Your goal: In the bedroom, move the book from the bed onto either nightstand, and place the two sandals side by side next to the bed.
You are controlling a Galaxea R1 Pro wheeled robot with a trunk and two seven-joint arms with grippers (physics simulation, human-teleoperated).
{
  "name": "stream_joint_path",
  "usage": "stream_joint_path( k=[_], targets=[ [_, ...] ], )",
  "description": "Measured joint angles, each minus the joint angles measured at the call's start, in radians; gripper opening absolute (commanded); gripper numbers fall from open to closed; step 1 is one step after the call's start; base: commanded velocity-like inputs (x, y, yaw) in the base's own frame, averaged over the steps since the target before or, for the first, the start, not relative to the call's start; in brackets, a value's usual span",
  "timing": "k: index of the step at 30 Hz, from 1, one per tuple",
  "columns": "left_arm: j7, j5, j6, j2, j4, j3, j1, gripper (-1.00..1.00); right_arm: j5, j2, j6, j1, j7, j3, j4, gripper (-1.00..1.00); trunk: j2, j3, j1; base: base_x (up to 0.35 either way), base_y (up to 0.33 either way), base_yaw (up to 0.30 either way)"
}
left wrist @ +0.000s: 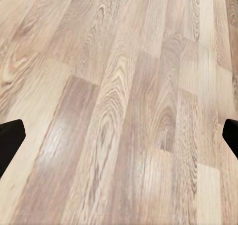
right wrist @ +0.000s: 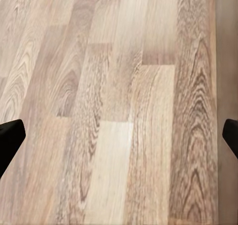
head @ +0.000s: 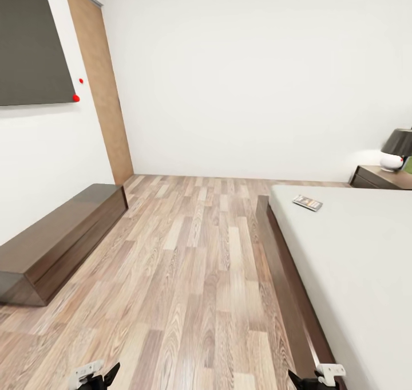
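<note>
The book [head: 307, 203], small with a light, patterned cover, lies flat on the pale-grey mattress of the bed [head: 355, 264] near its far left corner. Beyond the bed, against the far wall, stands a dark-brown nightstand [head: 377, 177]. The sandals are out of view. Both arms hang low at the head view's bottom edge, well short of the book. My left gripper [left wrist: 119, 140] is open over bare wood floor, its dark fingertips [left wrist: 11, 138] spread wide. My right gripper [right wrist: 119, 140] is open too, above floor planks beside the bed's base.
A black-shaded lamp [head: 396, 148] stands on the nightstand. A low dark-brown cabinet [head: 63, 238] runs along the left wall under a dark wall panel [head: 31, 40]. A brown door [head: 100, 86] is at the far left corner. Wood floor [head: 194, 264] lies between cabinet and bed.
</note>
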Motion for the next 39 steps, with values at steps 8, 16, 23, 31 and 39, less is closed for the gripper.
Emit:
stream_joint_path(
  k=[8,16,23,31,39],
  targets=[
    [0.000,0.000,0.000,0.000,0.000,0.000,0.000,1.00,0.000,0.000,0.000,0.000,0.000,0.000,0.000,1.00,0.000,0.000,0.000,0.266,0.000,0.000],
    [0.000,0.000,0.000,0.000,0.000,0.001,0.000,1.00,0.000,0.000,0.000,0.000,0.000,0.000,0.000,1.00,0.000,0.000,0.000,0.322,0.000,0.000],
    [0.000,0.000,0.000,0.000,0.000,0.000,0.000,1.00,0.000,0.000,0.000,0.000,0.000,0.000,0.000,1.00,0.000,0.000,0.000,0.326,0.000,0.000],
    [0.000,0.000,0.000,0.000,0.000,0.000,0.000,1.00,0.000,0.000,0.000,0.000,0.000,0.000,0.000,1.00,0.000,0.000,0.000,0.327,0.000,0.000],
    [0.000,0.000,0.000,0.000,0.000,0.000,0.000,1.00,0.000,0.000,0.000,0.000,0.000,0.000,0.000,1.00,0.000,0.000,0.000,0.327,0.000,0.000]
  ],
)
